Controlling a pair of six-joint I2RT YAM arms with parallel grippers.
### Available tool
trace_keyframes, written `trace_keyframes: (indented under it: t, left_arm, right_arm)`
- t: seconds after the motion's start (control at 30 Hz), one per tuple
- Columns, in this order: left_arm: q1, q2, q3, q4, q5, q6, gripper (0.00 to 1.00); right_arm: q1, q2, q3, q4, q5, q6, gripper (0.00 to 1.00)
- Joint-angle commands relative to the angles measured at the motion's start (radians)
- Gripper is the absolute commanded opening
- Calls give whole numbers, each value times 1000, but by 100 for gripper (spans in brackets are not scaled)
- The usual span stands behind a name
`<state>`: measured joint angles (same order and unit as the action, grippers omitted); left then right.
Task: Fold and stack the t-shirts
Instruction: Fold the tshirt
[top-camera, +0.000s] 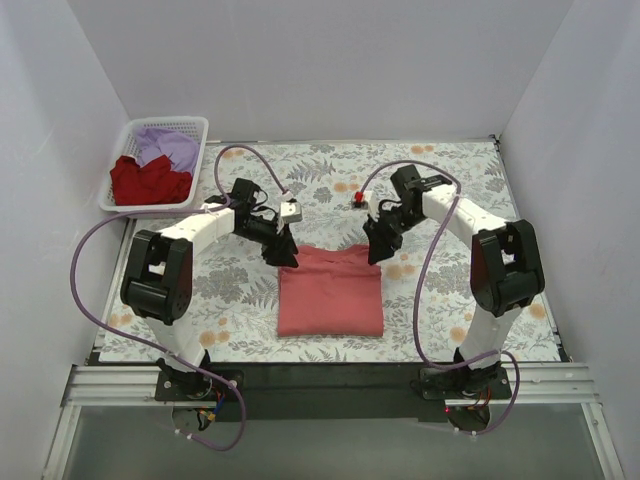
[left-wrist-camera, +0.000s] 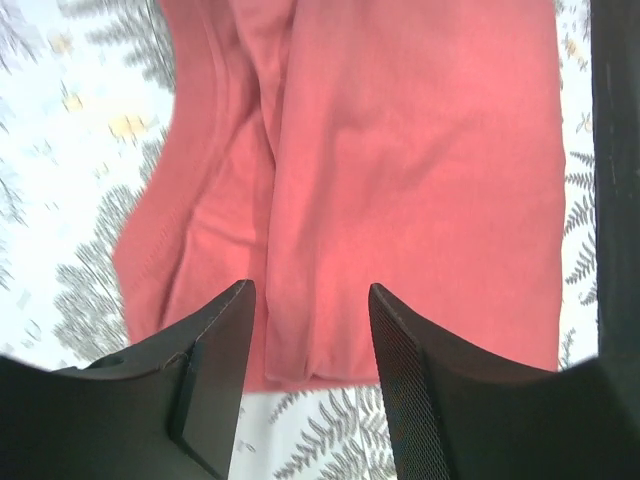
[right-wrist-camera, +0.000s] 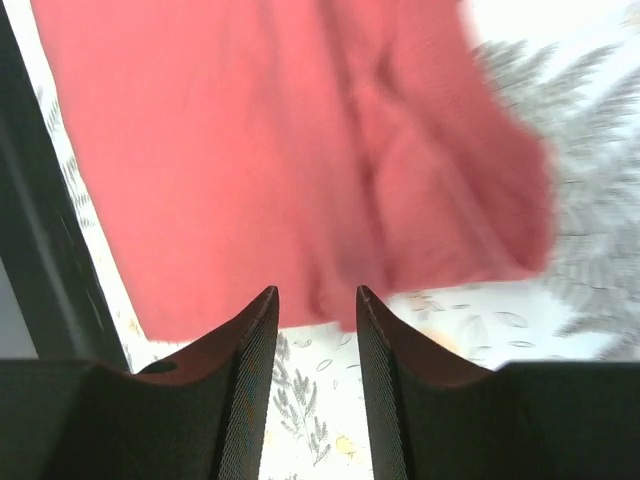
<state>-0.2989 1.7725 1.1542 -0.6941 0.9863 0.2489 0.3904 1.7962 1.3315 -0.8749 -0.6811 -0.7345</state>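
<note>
A coral-red t-shirt (top-camera: 330, 292) lies folded into a rectangle on the floral cloth at the table's middle. My left gripper (top-camera: 287, 254) hovers at its far left corner, jaws open, with only shirt fabric (left-wrist-camera: 400, 180) and cloth showing between the fingers. Over the far right corner my right gripper (top-camera: 377, 250) is open as well, nothing held, the shirt's edge (right-wrist-camera: 300, 180) just beyond its fingertips. A darker red t-shirt (top-camera: 148, 181) and a lavender t-shirt (top-camera: 168, 145) lie crumpled in the basket.
The white lattice basket (top-camera: 120, 165) stands at the back left, partly off the grey-and-orange floral cloth (top-camera: 440, 300). A small red-topped object (top-camera: 358, 197) sits behind the right gripper. White walls enclose three sides; a black strip (top-camera: 330, 375) runs along the near edge.
</note>
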Motion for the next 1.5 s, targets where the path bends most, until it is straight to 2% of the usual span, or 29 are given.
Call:
trace_keyframes:
  t: [0.0, 0.03, 0.13, 0.17, 0.3, 0.47, 0.57, 0.93, 1.1, 1.23, 1.47]
  left_arm:
    - [-49, -56, 50, 88, 72, -26, 49]
    - [-66, -54, 50, 119, 62, -26, 49]
    - [-144, -56, 16, 258, 8, -108, 49]
    - [-178, -53, -2, 306, -11, -164, 49]
    - [-233, -22, -50, 467, -84, -198, 49]
    - [-258, 13, -62, 541, -121, -206, 47]
    - [-269, 27, -63, 542, -124, -201, 44]
    - [-284, 47, -123, 512, -156, -163, 43]
    - [-286, 50, -128, 518, -156, -177, 25]
    - [-304, -11, -175, 551, -158, -178, 10]
    - [-329, -114, -263, 663, -258, -166, 0]
  right_arm:
    - [-74, 73, 167, -6, -168, 182, 41]
    - [-76, 95, 167, -6, -179, 214, 39]
    - [-76, 190, 265, 7, -245, 285, 25]
    - [-76, 212, 285, 20, -261, 334, 15]
    - [-73, 296, 345, 53, -307, 432, 6]
    - [-50, 325, 333, 85, -322, 477, 4]
    - [-38, 347, 328, 85, -342, 483, 4]
    - [1, 405, 333, 91, -340, 461, 4]
    - [33, 425, 344, 94, -339, 458, 4]
    - [51, 463, 350, 96, -340, 455, 4]
    - [62, 526, 327, 91, -342, 443, 4]
